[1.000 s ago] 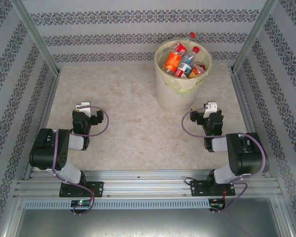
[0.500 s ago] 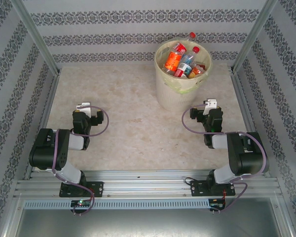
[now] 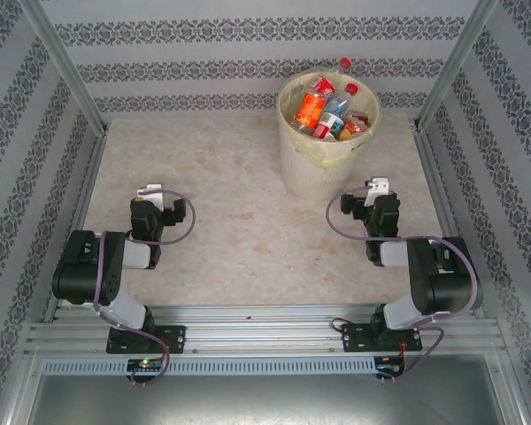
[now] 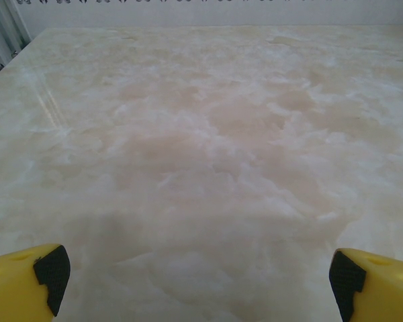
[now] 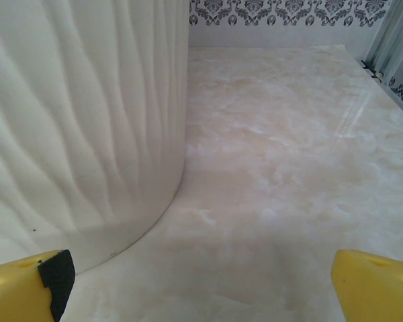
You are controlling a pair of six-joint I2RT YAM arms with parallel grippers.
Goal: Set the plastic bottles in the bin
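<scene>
The bin (image 3: 326, 168) stands on the table (image 3: 230, 230) by the far edge, closer to the far right corner. The plastic bottles (image 3: 323, 111) are piled inside it, right up to the top. They have orange, red and blue labels and red caps. One red-capped bottle (image 3: 343, 64) pokes up over the far rim of the bin. The left claw (image 4: 198, 275) is wide open and holds nothing. Its yellow fingers (image 4: 27, 282) have black tips and sit far apart at the two bottom corners of the left wrist picture, and the pale table shows between them. This claw is over the left side of the table, well apart from the bin. The right claw (image 5: 198, 278) is wide open too and holds nothing. It is toward the right edge of the table, just beside the bin, on the bin's near right side. In the right wrist picture the wavy pale wall of the bin is close on the left. Both arms are folded up near the near edge of the table.
</scene>
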